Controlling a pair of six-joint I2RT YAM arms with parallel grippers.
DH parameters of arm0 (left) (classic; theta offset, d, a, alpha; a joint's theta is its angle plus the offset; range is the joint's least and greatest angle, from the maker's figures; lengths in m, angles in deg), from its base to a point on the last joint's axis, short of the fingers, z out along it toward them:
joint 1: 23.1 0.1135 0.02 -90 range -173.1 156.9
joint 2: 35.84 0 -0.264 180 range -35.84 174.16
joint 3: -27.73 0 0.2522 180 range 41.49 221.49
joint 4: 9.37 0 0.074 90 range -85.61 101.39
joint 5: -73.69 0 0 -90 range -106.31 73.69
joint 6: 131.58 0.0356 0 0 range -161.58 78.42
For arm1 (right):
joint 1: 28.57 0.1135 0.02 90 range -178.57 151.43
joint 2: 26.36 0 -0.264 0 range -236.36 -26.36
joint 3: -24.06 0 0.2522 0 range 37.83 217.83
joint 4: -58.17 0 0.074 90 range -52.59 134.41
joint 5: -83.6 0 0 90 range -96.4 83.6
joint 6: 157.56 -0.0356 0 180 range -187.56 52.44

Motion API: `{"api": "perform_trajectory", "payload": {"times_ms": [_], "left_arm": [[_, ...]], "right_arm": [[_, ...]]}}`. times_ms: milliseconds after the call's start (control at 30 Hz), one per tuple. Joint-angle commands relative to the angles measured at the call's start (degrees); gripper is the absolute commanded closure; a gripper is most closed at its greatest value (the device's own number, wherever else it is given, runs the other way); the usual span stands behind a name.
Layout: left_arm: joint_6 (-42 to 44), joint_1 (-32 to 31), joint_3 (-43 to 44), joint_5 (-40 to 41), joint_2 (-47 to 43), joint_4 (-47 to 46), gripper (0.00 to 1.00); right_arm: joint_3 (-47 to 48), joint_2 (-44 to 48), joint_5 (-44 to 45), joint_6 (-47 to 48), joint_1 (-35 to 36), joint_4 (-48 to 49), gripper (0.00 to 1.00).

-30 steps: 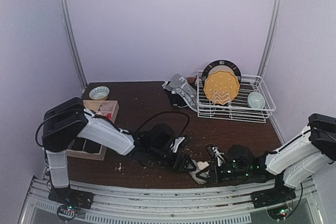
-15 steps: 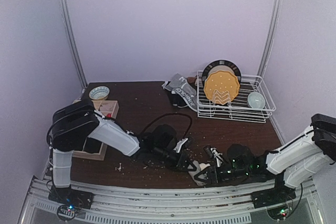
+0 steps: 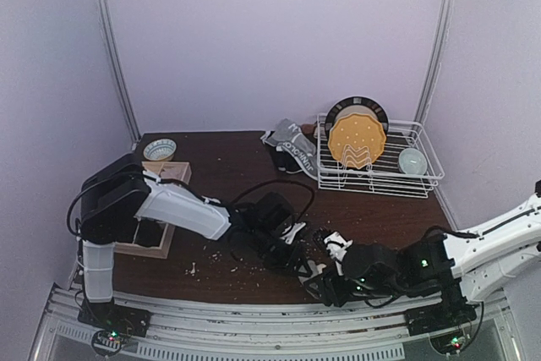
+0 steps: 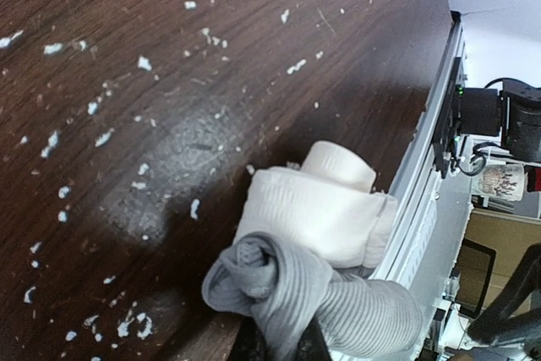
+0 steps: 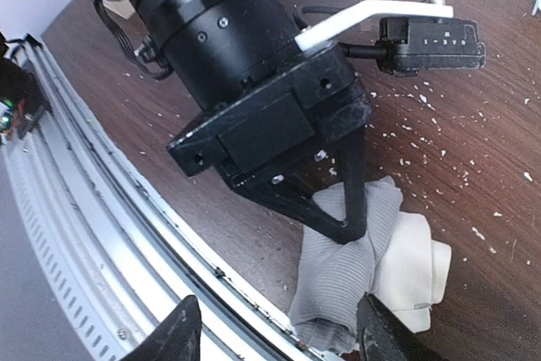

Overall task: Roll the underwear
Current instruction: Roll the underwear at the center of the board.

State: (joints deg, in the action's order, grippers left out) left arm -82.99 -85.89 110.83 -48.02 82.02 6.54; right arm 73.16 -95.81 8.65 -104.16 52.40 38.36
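underwear: grey ribbed bunch against white roll | left claw clamped on it | right claw apart

High rear view — wrist cameras closely share the underwear.

You can make out only faint white letters on the black camera module, seemingly "OAK". Any lettering on the white roll of the briefs can't be read.
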Motion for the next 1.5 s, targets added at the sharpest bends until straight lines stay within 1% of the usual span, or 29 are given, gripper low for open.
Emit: {"api": "perform_trajectory", "payload": {"times_ms": [0,133,233,333,500,533,567,633,733,767,800,833,867,900,1000,1033,1067,1233,1333,1400,1467], "left_arm": [[0.8,0.1,0.4,2.2,1.2,9.9,1.00],[0.0,0.1,1.0,1.1,2.0,10.0,1.00],[-0.6,0.1,1.1,0.4,2.2,9.7,1.00],[-0.8,0.1,1.0,0.1,2.1,9.4,1.00],[-1.4,0.1,0.8,-1.0,2.1,8.2,1.00],[-1.6,0.1,0.6,-1.2,2.0,7.9,1.00],[-1.9,0.1,0.5,-1.4,1.9,7.6,1.00],[-2.2,0.1,-0.1,-1.7,1.4,6.7,1.00],[-2.7,0.1,-1.2,-1.4,0.2,5.7,1.00],[-2.8,0.1,-1.5,-1.3,-0.2,5.3,1.00],[-3.0,0.1,-1.9,-1.1,-0.6,5.2,1.00],[-3.1,0.1,-2.5,-0.6,-1.2,5.0,0.91],[-3.4,0.1,-3.2,0.4,-1.9,4.7,0.78],[-3.8,0.1,-4.5,1.5,-3.1,4.1,0.63],[-4.8,0.1,-9.2,6.3,-7.6,1.6,0.32],[-5.2,0.1,-11.0,8.0,-9.2,0.3,0.16],[-5.6,0.0,-12.9,9.7,-11.0,-0.9,0.04],[-5.8,-0.8,-20.5,19.0,-18.0,-6.8,0.02],[-4.7,-1.7,-22.2,24.7,-19.8,-7.7,0.02],[-4.3,-2.5,-22.7,30.1,-20.6,-7.6,0.02],[-6.0,-3.7,-23.8,38.5,-21.4,-7.5,0.02]], "right_arm": [[5.8,-8.1,12.0,0.8,3.6,-10.7,0.40],[9.8,-15.1,14.4,0.8,5.0,-12.1,0.42],[11.0,-18.3,15.6,0.0,5.1,-13.6,0.44],[11.2,-21.5,16.9,-1.9,5.1,-16.1,0.47],[10.9,-26.1,16.5,-4.6,5.0,-17.7,0.52],[10.8,-26.9,16.2,-5.1,4.9,-17.7,0.54],[10.6,-27.5,15.8,-5.6,4.7,-17.7,0.57],[10.4,-28.5,15.0,-6.5,4.2,-17.6,0.66],[9.5,-29.0,13.7,-7.0,3.6,-16.5,0.82],[8.8,-28.7,13.0,-6.9,3.4,-15.6,0.90],[8.3,-28.1,11.9,-6.6,3.0,-14.2,0.93],[7.4,-27.3,10.6,-6.4,2.5,-12.4,0.98],[5.6,-25.8,9.0,-5.9,2.0,-10.4,1.00],[3.8,-24.0,7.6,-5.4,1.8,-7.5,1.00],[-2.3,-18.3,0.6,-4.8,-0.9,3.7,1.00],[-4.0,-16.9,-2.2,-5.1,-2.0,6.9,1.00],[-5.6,-15.8,-5.0,-5.5,-3.5,9.8,1.00],[-11.1,-15.1,-14.9,-8.2,-8.2,22.6,1.00],[-14.5,-14.8,-19.3,-10.5,-10.6,30.0,1.00],[-16.3,-14.5,-21.1,-11.6,-11.8,33.7,1.00],[-18.1,-14.2,-22.7,-12.7,-12.9,37.3,1.00]]}}
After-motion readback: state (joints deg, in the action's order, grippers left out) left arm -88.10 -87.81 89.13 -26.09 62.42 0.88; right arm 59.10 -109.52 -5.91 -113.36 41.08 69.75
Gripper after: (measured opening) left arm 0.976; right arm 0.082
